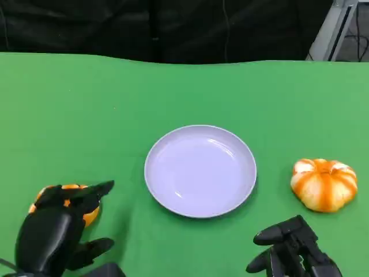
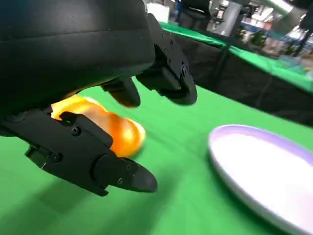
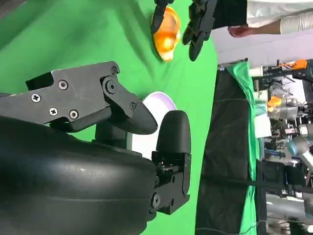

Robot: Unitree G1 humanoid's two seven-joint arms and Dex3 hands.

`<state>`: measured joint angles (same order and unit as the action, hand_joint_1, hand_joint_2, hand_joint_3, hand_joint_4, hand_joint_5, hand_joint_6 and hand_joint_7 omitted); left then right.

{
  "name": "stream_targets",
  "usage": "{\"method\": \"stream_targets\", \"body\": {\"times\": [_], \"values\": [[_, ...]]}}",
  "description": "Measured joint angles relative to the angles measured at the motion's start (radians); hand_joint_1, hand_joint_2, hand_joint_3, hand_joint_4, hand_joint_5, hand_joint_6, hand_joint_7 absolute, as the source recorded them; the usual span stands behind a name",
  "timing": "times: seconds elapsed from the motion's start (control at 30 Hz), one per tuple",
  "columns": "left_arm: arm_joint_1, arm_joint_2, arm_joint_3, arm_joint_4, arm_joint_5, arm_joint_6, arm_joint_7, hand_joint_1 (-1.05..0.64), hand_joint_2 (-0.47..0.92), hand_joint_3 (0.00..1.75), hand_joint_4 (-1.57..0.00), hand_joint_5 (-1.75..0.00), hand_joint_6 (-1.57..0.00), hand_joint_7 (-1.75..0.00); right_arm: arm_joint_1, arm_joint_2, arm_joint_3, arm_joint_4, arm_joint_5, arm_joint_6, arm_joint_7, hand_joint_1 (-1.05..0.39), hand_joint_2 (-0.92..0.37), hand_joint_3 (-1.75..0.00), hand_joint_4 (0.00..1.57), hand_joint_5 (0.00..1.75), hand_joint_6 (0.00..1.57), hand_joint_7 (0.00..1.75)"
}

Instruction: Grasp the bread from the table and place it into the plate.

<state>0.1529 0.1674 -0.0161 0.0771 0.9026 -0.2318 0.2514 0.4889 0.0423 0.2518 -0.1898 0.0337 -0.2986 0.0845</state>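
Observation:
A glossy orange bread (image 1: 90, 216) lies on the green table at the near left, mostly covered by my left hand (image 1: 51, 232). In the left wrist view the bread (image 2: 119, 131) sits between the thumb below and the fingers (image 2: 168, 73) above, which straddle it with gaps showing. The right wrist view shows the same bread (image 3: 166, 32) with the left hand's fingers (image 3: 198, 23) on either side. The round white plate (image 1: 173, 196) stands in the middle of the table, to the right of the bread. My right hand (image 1: 293, 249) hovers at the near right, holding nothing.
An orange-and-white pumpkin-shaped bun (image 1: 324, 183) lies to the right of the plate, just beyond my right hand. The table's far edge meets a black backdrop. A person's sleeve (image 3: 274, 17) shows past the table in the right wrist view.

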Motion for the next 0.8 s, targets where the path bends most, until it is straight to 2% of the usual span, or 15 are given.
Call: {"method": "stream_targets", "body": {"times": [0.1,0.17,0.27,0.4,0.63,0.8], "values": [[-0.001,0.03,-0.031,-0.046,0.059,0.081,0.0,-0.54,0.92,0.08,-0.02,-0.65,-0.39,0.0,0.0,0.0,0.0,0.0,0.001,0.0,0.0,-0.26,-0.92,-0.98,0.17,1.75,0.05,1.75],[-0.003,0.042,-0.051,-0.069,0.09,0.133,-0.011,-0.58,0.92,0.1,-0.02,-0.55,-0.34,0.0,0.0,0.0,0.0,0.001,0.002,0.0,0.0,-0.26,-0.92,-0.98,0.17,1.75,0.05,1.75],[-0.024,0.064,-0.086,-0.104,0.185,0.287,-0.106,-0.57,0.92,0.09,-0.01,-0.5,-0.31,0.0,-0.005,0.0,-0.001,0.008,0.002,0.0,0.001,-0.26,-0.92,-0.98,0.18,1.75,0.05,1.75],[-0.059,0.077,-0.117,-0.117,0.215,0.409,-0.197,-0.53,0.92,0.06,-0.05,-0.46,-0.31,-0.01,-0.006,0.001,0.0,0.009,0.0,0.0,-0.001,-0.25,-0.92,-0.98,0.18,1.75,0.05,1.75],[-0.114,0.108,-0.158,-0.029,0.176,0.471,-0.241,-0.48,0.92,0.06,-0.23,-0.3,-0.35,-0.01,-0.004,0.001,0.001,0.009,-0.006,0.0,-0.006,-0.25,-0.92,-0.99,0.17,1.75,0.05,1.75],[-0.169,0.134,-0.178,0.094,0.109,0.473,-0.238,-0.42,0.92,0.06,-0.35,-0.31,-0.4,-0.02,-0.003,0.001,0.001,0.008,-0.011,0.0,-0.004,-0.25,-0.92,-0.99,0.17,1.75,0.05,1.75]]}}
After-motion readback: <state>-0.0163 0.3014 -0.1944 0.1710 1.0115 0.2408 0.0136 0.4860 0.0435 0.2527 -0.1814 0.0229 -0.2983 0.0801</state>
